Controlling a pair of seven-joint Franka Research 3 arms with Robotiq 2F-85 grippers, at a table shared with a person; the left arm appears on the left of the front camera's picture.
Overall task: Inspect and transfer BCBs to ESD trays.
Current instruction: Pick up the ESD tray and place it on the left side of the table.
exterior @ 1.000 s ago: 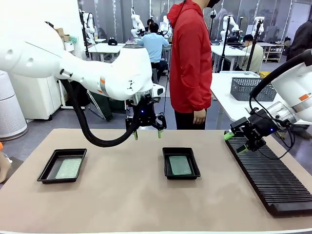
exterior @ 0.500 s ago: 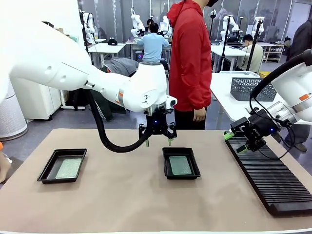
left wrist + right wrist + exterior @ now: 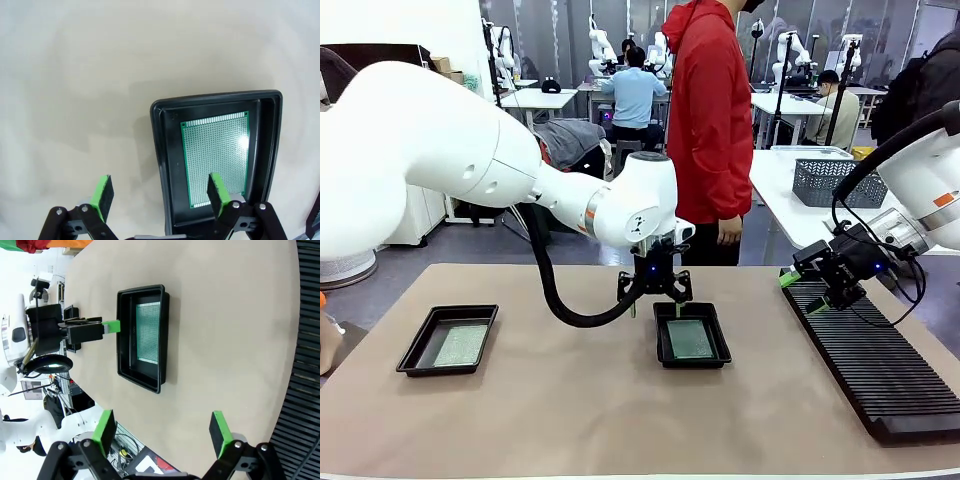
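Note:
Two black ESD trays lie on the tan table, each with a green BCB flat on its floor. The left tray holds one BCB. The centre tray holds the other BCB. My left gripper hangs open just above the centre tray's left rim, one finger over the tray floor, the other over bare table. My right gripper stands open and empty over the far end of the rack.
A long black slotted rack runs along the table's right side. A person in a red jacket stands at the far edge behind the centre tray. A grey mesh basket sits on the white table beyond.
My left arm has swung right and lower, from the gap between the trays to over the centre tray. The right arm has not moved.

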